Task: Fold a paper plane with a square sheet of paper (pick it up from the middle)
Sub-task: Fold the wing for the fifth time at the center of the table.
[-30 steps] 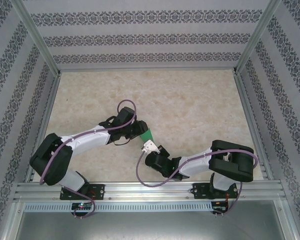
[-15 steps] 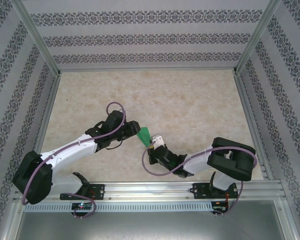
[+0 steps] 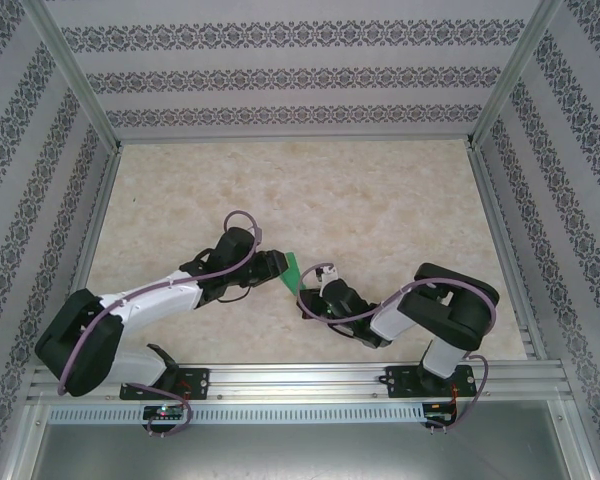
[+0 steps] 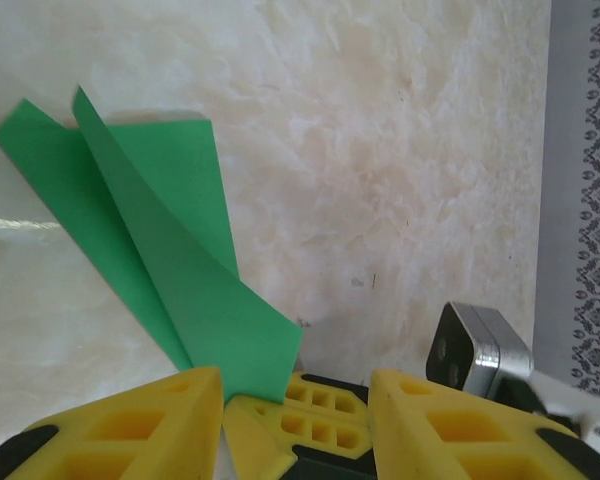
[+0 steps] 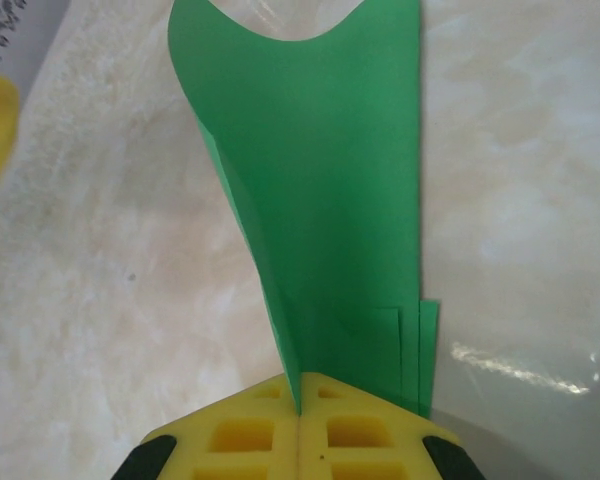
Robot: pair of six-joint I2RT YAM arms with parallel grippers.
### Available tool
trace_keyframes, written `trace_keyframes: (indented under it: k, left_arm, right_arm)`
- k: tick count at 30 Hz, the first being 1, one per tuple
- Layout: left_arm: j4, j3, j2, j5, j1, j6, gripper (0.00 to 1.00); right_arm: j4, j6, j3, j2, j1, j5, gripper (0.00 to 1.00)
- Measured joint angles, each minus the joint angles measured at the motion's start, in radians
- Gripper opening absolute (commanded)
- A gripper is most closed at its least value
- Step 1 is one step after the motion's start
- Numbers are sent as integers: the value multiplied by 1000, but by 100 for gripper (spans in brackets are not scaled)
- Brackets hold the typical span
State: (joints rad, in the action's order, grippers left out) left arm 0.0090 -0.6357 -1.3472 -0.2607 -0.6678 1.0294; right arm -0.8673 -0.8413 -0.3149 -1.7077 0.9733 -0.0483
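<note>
Aloft over beige marbled table [image 3: 380,200], near middle: part-folded bright green paper sheet [image 5: 330,200]; right claw [image 5: 298,425] pinched shut on its end, left claw [image 4: 292,398] half-open beside it. Close left squarely on crease, no crumpling.

Nothing legible anywhere: no words, numbers, brands or signs. Plain unmarked green on the paper plane [image 5: 320,200], centre of the right wrist frame. Repeating floral ornament, not lettering, on the wall bands [image 3: 280,78] across the top of the overhead frame. Small boards [image 3: 165,412] at the bottom edge too tiny to read.
</note>
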Motion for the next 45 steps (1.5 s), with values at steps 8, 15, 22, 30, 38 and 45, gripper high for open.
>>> trace_keyframes:
  k: [8, 15, 22, 30, 38, 45]
  left_arm:
    - [62, 3, -64, -53, 0, 0, 47]
    - [109, 3, -156, -80, 0, 24, 48]
    - [162, -6, -200, -115, 0, 30, 49]
    - [200, -25, -240, -127, 0, 30, 48]
    - [208, -46, -301, -122, -1, 22, 48]
    - [208, -63, -315, -116, -1, 18, 47]
  right_arm:
    - [-33, -86, 0, -18, -34, 92, 0]
    - [-36, -133, -11, -31, -73, 176, 0]
    - [41, -137, -63, -31, -87, 218, 0]
    - [61, -154, -68, -29, -106, 250, 2]
    - [62, -192, -68, -29, -106, 251, 10]
    - [98, -205, -71, 2, -105, 248, 22]
